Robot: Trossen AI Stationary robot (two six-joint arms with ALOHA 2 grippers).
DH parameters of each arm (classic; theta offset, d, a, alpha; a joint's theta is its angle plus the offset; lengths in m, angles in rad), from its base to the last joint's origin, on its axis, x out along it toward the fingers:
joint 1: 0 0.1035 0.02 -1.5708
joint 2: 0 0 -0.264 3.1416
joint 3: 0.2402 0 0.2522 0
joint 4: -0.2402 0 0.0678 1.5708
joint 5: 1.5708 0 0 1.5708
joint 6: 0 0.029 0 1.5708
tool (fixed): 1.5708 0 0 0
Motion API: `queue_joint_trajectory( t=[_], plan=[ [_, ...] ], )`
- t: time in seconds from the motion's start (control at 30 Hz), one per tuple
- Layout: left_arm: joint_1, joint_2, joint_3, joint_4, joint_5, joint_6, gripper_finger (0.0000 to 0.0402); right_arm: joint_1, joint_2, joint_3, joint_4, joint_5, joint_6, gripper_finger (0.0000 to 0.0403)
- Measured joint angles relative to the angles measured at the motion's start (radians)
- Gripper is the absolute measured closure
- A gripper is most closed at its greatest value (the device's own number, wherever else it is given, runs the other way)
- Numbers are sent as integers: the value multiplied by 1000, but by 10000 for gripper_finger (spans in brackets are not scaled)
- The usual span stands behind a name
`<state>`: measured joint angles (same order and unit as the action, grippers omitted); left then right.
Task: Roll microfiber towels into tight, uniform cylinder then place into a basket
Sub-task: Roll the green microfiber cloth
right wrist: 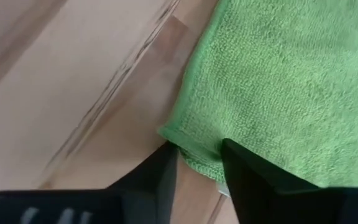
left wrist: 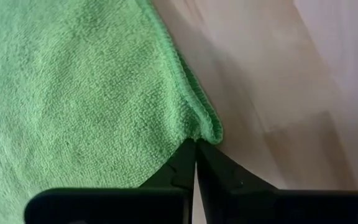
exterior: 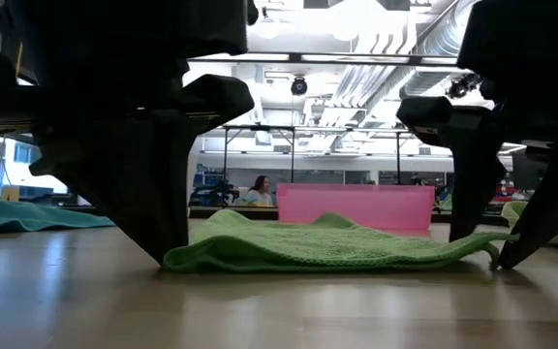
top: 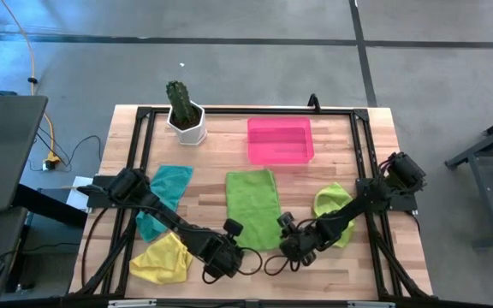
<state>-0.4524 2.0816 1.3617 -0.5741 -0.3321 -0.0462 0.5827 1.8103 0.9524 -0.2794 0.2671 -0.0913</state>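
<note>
Flat green towel (top: 253, 205), near corners hidden by both grippers: left gripper (left wrist: 196, 163) pinches one corner; right gripper (right wrist: 199, 163) straddles the other, jaws apart.

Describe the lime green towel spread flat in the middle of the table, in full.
The lime green towel is a soft, nubby microfiber cloth with a stitched hem, lying spread out and slightly rumpled on the wooden table, its long side running toward the pink basket but apart from it. At its near edge, the left gripper is shut on one corner, and the right gripper straddles the other corner, fingers apart.
</note>
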Motion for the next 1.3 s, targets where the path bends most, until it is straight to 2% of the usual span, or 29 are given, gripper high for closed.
queue_joint_trajectory(
  t=[0.2,0.27,0.4,0.7,0.9,1.0,1.13,1.3],
  plan=[
    [1,0,0,10,-18,-119,397,2,1,-1,-8,-12,118,383],
    [1,0,0,10,-18,-158,397,3,2,-1,-18,-8,119,395],
    [1,-5,-1,10,-15,-237,397,2,2,-1,-20,10,121,386],
    [16,-68,-2,-8,41,-439,397,-1,-6,-3,-45,18,187,398],
    [44,-70,-1,-4,125,-612,397,-12,-27,-4,-90,18,259,401],
    [55,-69,-1,-8,128,-683,397,-23,-44,-4,-91,9,267,402],
    [57,-81,-1,-15,125,-743,397,-61,-69,-4,-98,-39,276,402],
    [60,-83,0,-83,111,-877,397,-124,-80,-4,-49,-141,377,402]
  ],
)
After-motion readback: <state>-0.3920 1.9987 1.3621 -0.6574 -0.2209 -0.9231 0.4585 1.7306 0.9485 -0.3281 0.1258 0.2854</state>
